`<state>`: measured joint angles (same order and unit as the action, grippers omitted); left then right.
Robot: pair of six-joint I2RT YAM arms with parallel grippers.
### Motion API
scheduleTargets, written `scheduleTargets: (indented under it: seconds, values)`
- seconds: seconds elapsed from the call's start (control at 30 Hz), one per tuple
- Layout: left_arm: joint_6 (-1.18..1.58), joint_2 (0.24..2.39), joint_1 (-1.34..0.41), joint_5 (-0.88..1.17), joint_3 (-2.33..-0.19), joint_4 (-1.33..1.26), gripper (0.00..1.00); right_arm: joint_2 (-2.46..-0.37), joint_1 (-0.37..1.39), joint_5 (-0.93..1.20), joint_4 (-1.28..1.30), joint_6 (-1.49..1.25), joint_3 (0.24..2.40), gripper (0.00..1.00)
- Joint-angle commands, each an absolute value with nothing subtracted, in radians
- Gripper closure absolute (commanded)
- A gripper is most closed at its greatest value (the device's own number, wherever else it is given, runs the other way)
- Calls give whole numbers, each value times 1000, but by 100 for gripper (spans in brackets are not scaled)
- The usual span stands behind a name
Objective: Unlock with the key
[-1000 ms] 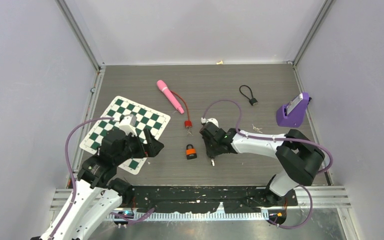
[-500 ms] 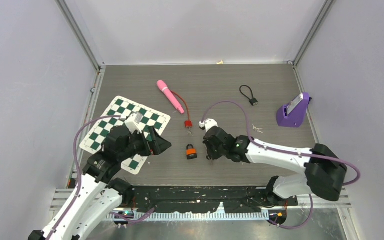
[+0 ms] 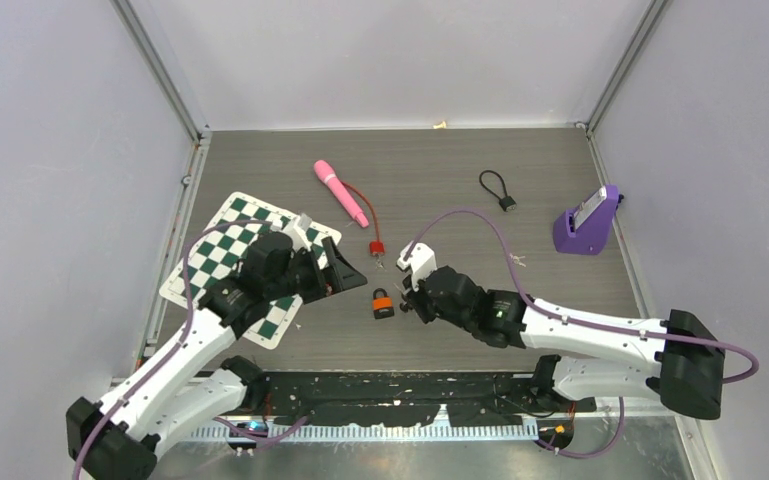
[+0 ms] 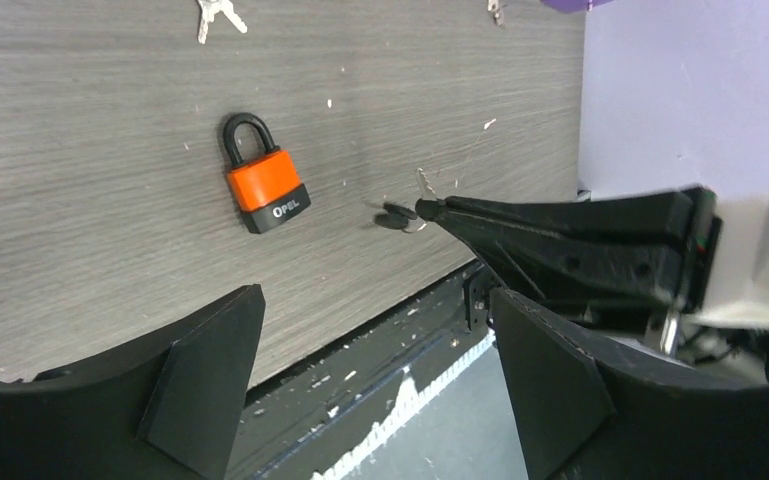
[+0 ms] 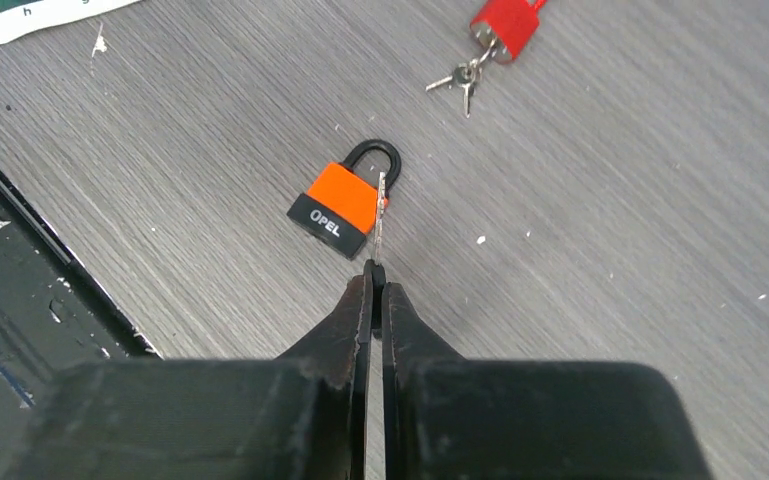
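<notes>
Beside the orange padlock (image 5: 345,210), lying flat on the table (image 3: 520,180) front-centre, the right gripper (image 5: 373,275) has just closed. Its jaws are clamped on the key (image 5: 378,220), blade forward. The left gripper (image 3: 345,272) has come off the checkered mat (image 3: 215,255) toward the padlock, jaws wide apart, empty. Judgement: key secured; passing it to the left gripper comes next.

The worktop (image 3: 440,170) is grey with wood lines and a few tiny white crumbs on it. A green and white checkered mat (image 3: 250,215) lies flat on the left side. Near the middle lies an orange padlock (image 3: 383,302) with a black bottom. Just behind it is a little red lock (image 3: 375,247) with small keys (image 5: 458,77), and a red cord (image 3: 363,203) runs from it to a pink stick (image 3: 341,193). A black loop cable (image 3: 497,188) and a purple stand (image 3: 587,222) are on the right.
</notes>
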<state>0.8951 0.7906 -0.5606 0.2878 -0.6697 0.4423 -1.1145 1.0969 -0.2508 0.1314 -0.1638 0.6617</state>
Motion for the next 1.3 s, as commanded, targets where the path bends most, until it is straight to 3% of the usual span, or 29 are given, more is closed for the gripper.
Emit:
scheduleTargets:
  seconds: [0.0,0.7,0.77,0.9,0.97,1.0,1.07,1.1,1.17,1.27]
  values:
    - [985,889,-598,281,-762,349,15,-1090,1159,-380,41,-79,690,95]
    - [1129,1142,-716,292,-786,256,55,-1294,1446,-853,50,111,873,95]
    - [1135,1145,-718,295,-783,253,65,-1307,1455,-869,42,126,877,95]
    - [1144,1136,-721,301,-782,252,96,-1336,1462,-899,39,132,884,95]
    - [1139,1123,-721,290,-780,252,100,-1343,1462,-902,36,123,884,94]
    - [1128,1118,-721,279,-781,250,100,-1342,1462,-897,32,113,883,92]
    - [1079,1105,-721,249,-793,251,100,-1327,1462,-882,-14,103,858,73]
    - [1045,1099,-720,232,-800,253,100,-1299,1461,-874,-42,99,821,59]
    - [955,1084,-719,193,-818,253,100,-1231,1453,-843,-112,84,759,46]
    - [795,1049,-720,160,-850,252,100,-1112,1413,-704,-188,41,675,40]
